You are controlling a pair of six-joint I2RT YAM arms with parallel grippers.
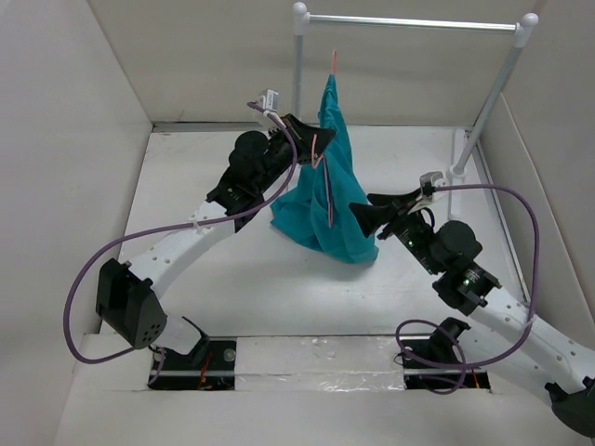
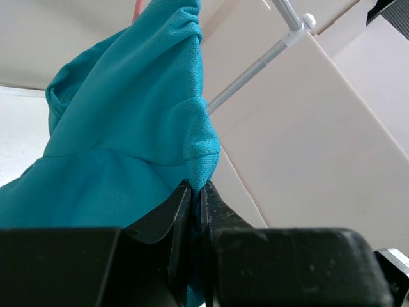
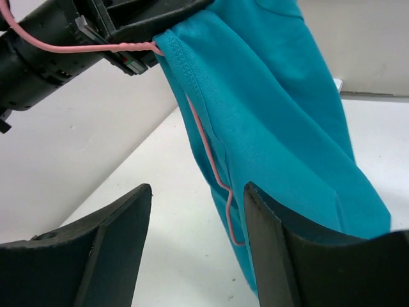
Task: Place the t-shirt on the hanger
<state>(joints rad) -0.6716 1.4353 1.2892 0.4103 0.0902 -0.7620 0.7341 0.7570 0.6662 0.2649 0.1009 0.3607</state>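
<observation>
The t-shirt point(image 1: 325, 214) hangs upright, long axis vertical, over the counter point(image 1: 232, 279).
Top: left jaws clench its upper edge; the hanger point(image 1: 334, 63) tip points up. Left wrist: jaws pinch cloth. Right wrist: right jaws spread, wire running downward.

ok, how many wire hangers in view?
1: a thin pink wire hanger, partly threaded into the teal cloth t-shirt that the left gripper pinches. The white-posted silver rail carries none. Cloth hides part of the wire.
</observation>
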